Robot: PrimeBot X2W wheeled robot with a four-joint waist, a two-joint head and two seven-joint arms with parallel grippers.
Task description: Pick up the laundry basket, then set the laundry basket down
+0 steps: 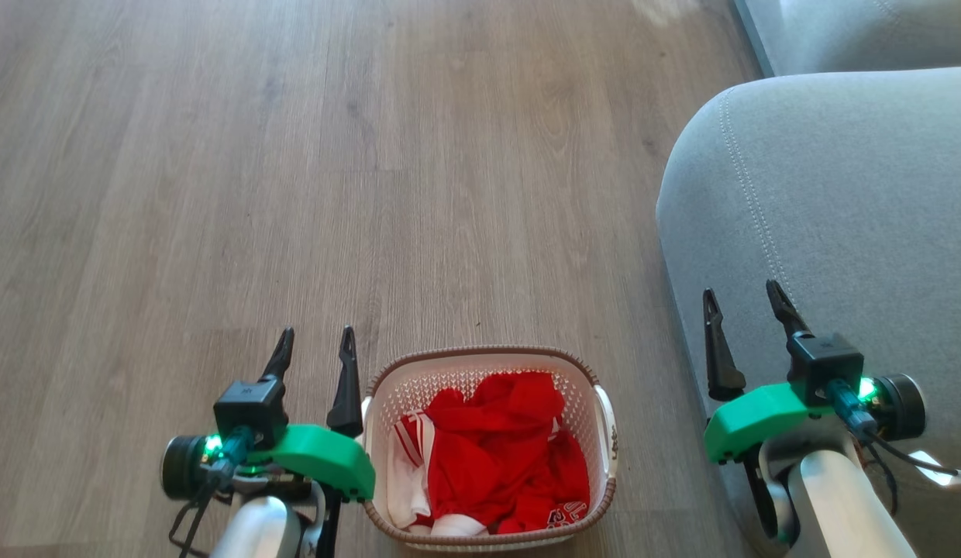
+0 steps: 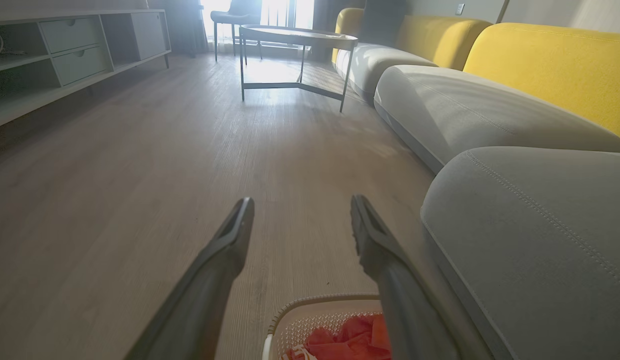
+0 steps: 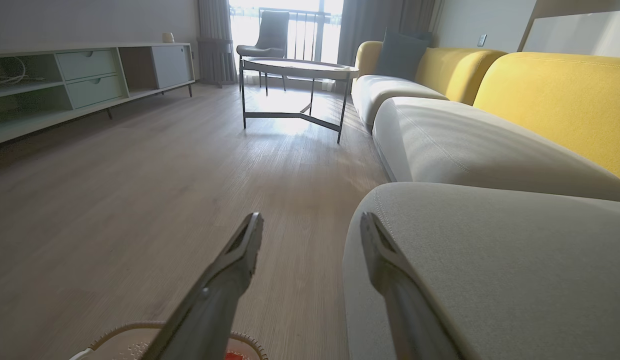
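The laundry basket [image 1: 480, 355] sits on the wood floor [image 1: 294, 155] at six o'clock in the head view, long axis nine-to-three, four o'clock from the nearer left gripper [image 1: 317, 335] and eight o'clock from the right gripper [image 1: 742, 291], both spread wide and empty.

grey-brown wood-plank floor [image 1: 294, 155] left and centre | grey fabric sofa seat [image 1: 837, 217] right edge | yellow back cushions [image 2: 555, 65] upper right | round metal-legged table [image 3: 300, 70] top centre | pale low drawer cabinet [image 3: 85, 82] upper left
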